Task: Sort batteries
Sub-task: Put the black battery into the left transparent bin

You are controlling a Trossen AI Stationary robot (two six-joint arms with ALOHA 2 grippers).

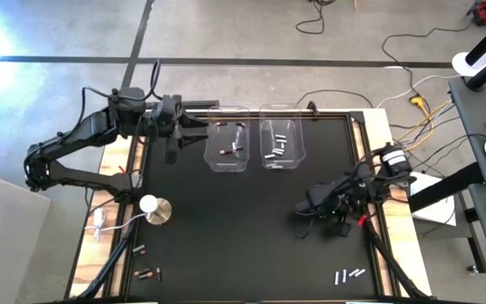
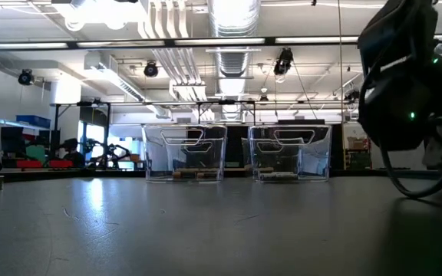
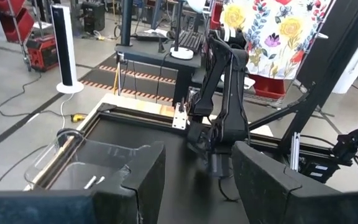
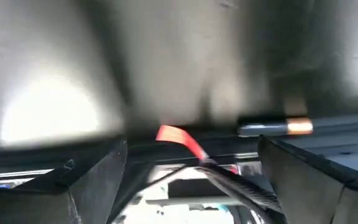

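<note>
Surface: black table [image 1: 243,228], workshop floor around it.
Sorted: dark batteries [image 1: 233,149] in my left bin [image 1: 227,148], silvery ones [image 1: 277,145] in the right bin [image 1: 282,145].
Left over: dark ones [image 1: 146,273] near front-left corner, silvery ones [image 1: 348,274] front-right.
Left gripper [image 1: 194,128]: spread, empty, beside the left bin.
Right gripper [image 1: 304,208]: low at right edge, fingers parted, dark battery [image 4: 275,127] lying ahead.

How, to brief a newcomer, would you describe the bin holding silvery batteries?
On the black table, two clear bins stand together at the far edge. Yours is the bin on the right arm's side; its batteries are silvery, the neighbour's dark.
</note>
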